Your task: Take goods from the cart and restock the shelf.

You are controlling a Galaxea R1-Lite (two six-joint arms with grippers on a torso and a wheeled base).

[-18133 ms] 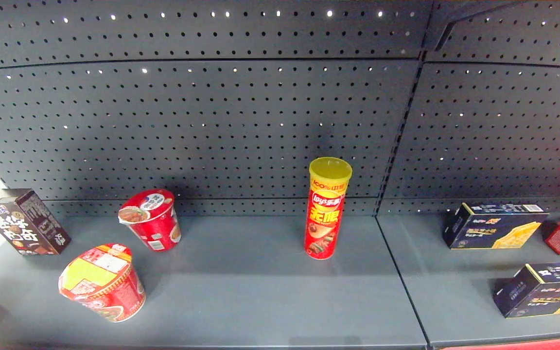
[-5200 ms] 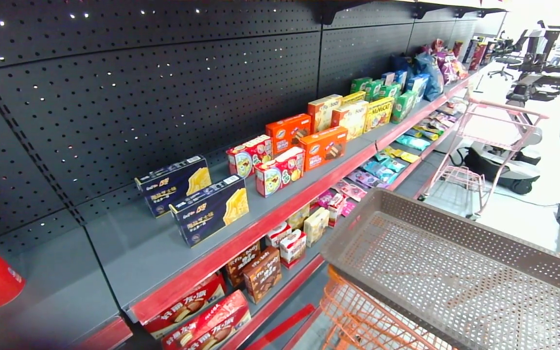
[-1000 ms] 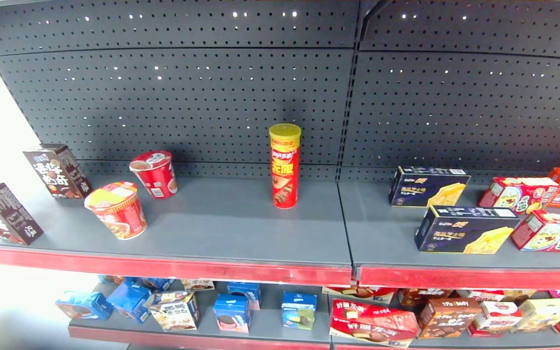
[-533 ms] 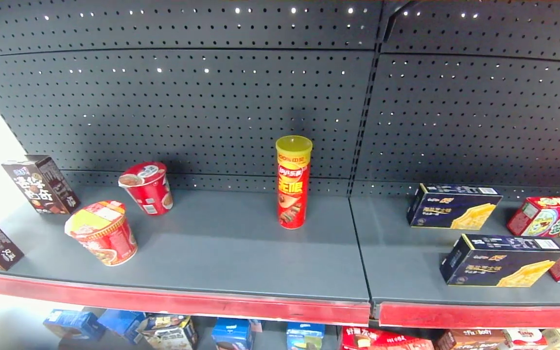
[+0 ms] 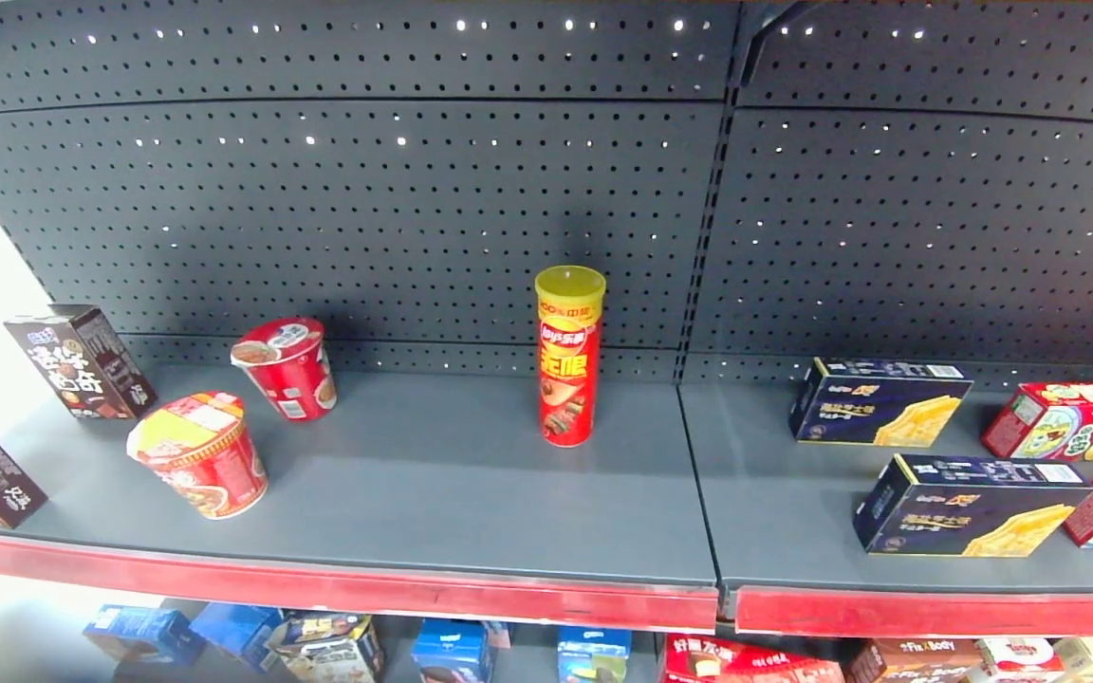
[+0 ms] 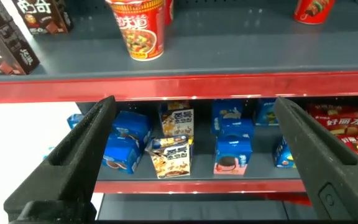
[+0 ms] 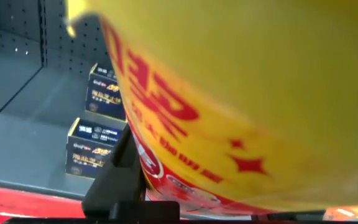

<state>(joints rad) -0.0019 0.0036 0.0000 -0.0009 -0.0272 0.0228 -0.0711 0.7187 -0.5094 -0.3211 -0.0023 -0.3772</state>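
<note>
Head camera has closed in on the shelf [image 5: 471, 512]; goods unmoved. Yellow-red container [image 7: 241, 81] sits clamped in right gripper [image 7: 135, 177], short of the shelf. Left gripper [image 6: 194, 162] gapes wide, empty. Recommend setting the container upright at 3 o'clock of the standing can [image 5: 569, 356], without touching it.

On the grey shelf [image 5: 433, 503] before me, a red chip can [image 5: 569, 365] with a yellow lid stands upright near the pegboard. Left of the can sit a small noodle cup [image 5: 287, 370] and a large noodle cup [image 5: 199, 457], with dark boxes [image 5: 82, 362] beyond them. Right of the can lie navy boxes [image 5: 879, 402].
</note>
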